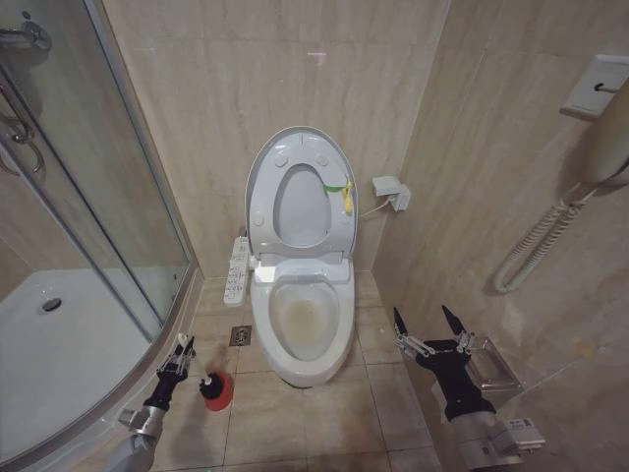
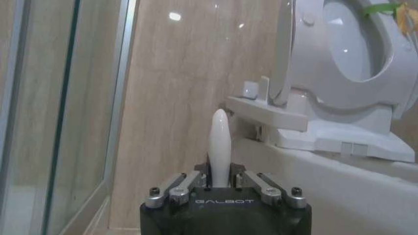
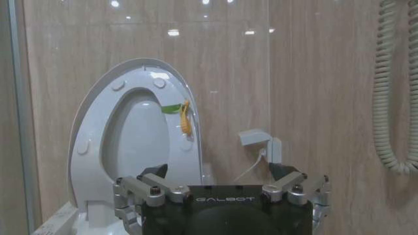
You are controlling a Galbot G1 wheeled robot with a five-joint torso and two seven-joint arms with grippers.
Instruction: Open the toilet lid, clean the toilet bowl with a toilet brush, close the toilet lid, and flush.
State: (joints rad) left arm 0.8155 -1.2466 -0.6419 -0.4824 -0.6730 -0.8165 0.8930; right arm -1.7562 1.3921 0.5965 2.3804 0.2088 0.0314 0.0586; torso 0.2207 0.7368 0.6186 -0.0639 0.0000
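The left gripper is hanging low to the left of the toilet bowl, its fingers pinching the white handle of the toilet brush, which is standing upright between them in the left wrist view. Below it, the brush's black bristle head is held just over the red holder cup on the floor tiles, just left of the bowl's front end. The right gripper is hovering to the right of the bowl's front, well apart from it, with its two fingers spread wide and holding nothing.

The bowl itself is lying open, with yellowish-brown staining showing on its inner bottom. Behind the bowl, the toilet lid is standing raised against the tiled wall together with the ring-shaped seat, a yellow-green tag hanging at the right edge. A white control panel is sticking out beside the bowl's left rear. Farther left of the bowl, the glass shower enclosure is curving around the white shower tray.
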